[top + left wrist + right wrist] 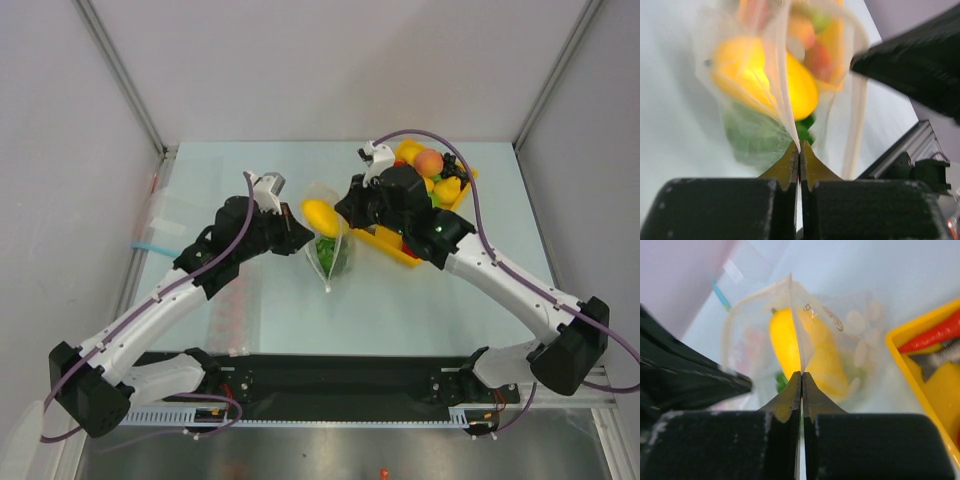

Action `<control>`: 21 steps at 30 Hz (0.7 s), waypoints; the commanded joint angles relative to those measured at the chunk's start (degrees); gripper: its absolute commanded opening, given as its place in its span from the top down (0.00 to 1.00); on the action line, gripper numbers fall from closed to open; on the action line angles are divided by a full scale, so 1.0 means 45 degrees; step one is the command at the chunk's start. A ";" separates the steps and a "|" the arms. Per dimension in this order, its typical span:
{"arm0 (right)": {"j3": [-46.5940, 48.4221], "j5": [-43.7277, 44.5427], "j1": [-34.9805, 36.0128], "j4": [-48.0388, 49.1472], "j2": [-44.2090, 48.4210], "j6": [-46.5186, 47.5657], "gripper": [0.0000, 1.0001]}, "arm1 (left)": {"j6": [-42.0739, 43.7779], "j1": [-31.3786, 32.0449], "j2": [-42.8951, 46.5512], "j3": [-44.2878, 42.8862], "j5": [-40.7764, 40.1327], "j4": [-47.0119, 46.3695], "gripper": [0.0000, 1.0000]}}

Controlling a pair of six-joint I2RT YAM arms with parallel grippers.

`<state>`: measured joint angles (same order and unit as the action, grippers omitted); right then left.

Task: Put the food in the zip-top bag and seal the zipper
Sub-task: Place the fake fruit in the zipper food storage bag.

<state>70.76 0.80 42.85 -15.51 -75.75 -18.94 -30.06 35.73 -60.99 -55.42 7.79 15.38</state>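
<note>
The clear zip-top bag [328,245] hangs between my two grippers, mouth up, just left of the tray. Inside it are a yellow lemon-like fruit [319,214] and green lettuce [333,257]. My left gripper [301,233] is shut on the bag's left mouth edge; in its wrist view the jaws [799,150] pinch the film, with the yellow fruit [765,75] and lettuce [752,137] behind. My right gripper [345,214] is shut on the opposite edge [801,374], with the yellow fruit [790,342] beyond. The pale zipper strip [856,125] curves along the open mouth.
A yellow tray [392,247] at the back right holds a peach [429,162] and other toy food; its rim [902,367] and a red piece [940,332] show in the right wrist view. A flat bag with a blue strip [150,245] and a bag with red bits [232,312] lie at the left.
</note>
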 commanded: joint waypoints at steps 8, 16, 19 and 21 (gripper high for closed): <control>0.2302 0.0410 0.0263 -0.0929 -0.1057 0.0185 1.00 | -0.1072 -0.0106 0.0215 0.0460 0.3265 -0.1326 1.00; 0.2147 -0.0217 0.0302 -0.1280 -0.1743 0.0263 1.00 | -0.1406 -0.0341 -0.1132 0.1416 0.3875 -0.2714 1.00; 0.1854 -0.0177 0.0282 -0.1261 -0.1196 0.0536 0.88 | -0.1210 -0.0341 -0.0999 0.1592 0.3211 -0.2734 1.00; 0.1718 -0.0177 0.0282 -0.1338 -0.0768 0.0615 0.64 | -0.1016 -0.0341 -0.0745 0.1593 0.2647 -0.2481 1.00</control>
<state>78.52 0.56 43.83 -22.35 -83.66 -17.80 -35.53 34.63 -66.39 -47.99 22.15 6.72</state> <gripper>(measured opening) 0.305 0.009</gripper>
